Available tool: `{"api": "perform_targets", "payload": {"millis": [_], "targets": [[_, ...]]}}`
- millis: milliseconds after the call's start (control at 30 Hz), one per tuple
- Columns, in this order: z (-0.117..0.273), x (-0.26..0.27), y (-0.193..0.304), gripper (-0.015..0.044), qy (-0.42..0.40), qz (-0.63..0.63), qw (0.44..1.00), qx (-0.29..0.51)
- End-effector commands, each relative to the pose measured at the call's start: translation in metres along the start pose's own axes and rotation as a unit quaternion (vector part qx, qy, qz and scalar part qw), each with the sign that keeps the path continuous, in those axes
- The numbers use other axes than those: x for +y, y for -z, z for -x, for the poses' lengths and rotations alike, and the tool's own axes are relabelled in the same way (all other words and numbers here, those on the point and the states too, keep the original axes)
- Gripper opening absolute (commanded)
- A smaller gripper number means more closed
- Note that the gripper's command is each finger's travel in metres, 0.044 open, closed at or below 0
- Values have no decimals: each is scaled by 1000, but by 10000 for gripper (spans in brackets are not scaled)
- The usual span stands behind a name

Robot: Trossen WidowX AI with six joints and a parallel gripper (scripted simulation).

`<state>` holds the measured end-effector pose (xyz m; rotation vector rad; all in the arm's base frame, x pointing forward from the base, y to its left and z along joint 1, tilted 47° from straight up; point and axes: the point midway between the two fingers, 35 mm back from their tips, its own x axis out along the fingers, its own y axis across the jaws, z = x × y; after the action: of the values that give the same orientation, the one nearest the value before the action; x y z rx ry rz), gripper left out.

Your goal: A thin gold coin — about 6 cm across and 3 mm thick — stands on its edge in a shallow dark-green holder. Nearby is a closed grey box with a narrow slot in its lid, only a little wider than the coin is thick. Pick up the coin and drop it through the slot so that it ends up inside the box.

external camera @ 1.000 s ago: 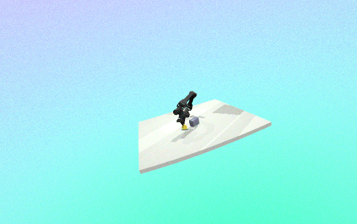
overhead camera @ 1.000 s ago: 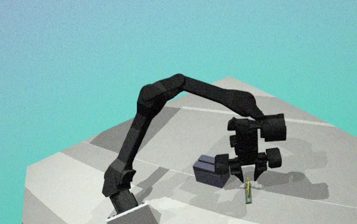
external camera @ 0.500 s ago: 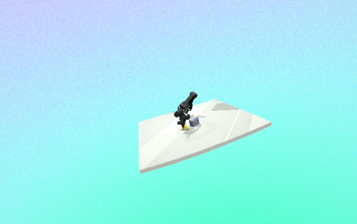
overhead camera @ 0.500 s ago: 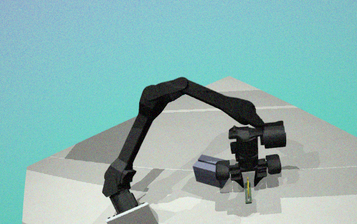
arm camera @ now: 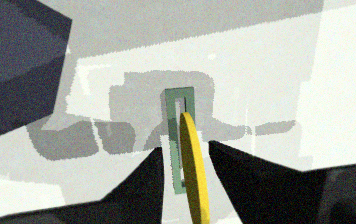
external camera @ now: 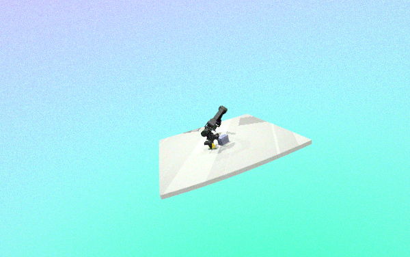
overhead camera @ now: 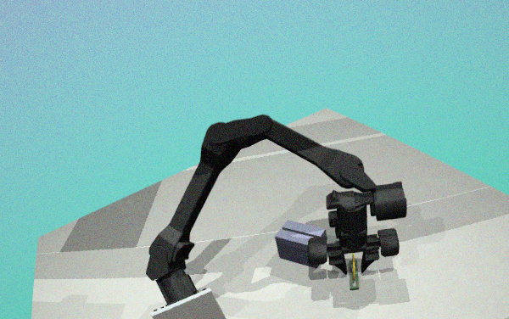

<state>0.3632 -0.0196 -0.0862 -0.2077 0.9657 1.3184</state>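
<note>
Straddling the coin [arm camera: 194, 170] with our pincer [overhead camera: 353, 264] part open and gripping nothing, we judge the grasp pending; coin sits in its holder [arm camera: 176, 107]; box [overhead camera: 299, 242] slot unfed.

I see a pale grey floor slab [external camera: 260, 154] patched with darker grey rectangles [overhead camera: 110, 221] and thin white lines [overhead camera: 305, 148] crossing it. Blocky grey shadows [overhead camera: 360, 293] lie on the slab toward its near edge. Around the slab on all sides, a plain teal-to-lilac backdrop [external camera: 85, 68], lilac toward the top
</note>
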Motion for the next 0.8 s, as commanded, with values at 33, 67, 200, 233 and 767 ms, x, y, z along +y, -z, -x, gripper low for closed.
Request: {"api": "perform_targets", "payload": {"millis": [33, 67, 200, 233, 767], "targets": [[-2, 1, 0, 108, 0, -2, 1000, -2], [-2, 1, 0, 82, 0, -2, 1000, -2], [-2, 1, 0, 0, 0, -2, 1000, -2], [-2, 1, 0, 0, 0, -2, 1000, -2], [19, -2, 0, 0, 1, -3, 1000, -1]]}}
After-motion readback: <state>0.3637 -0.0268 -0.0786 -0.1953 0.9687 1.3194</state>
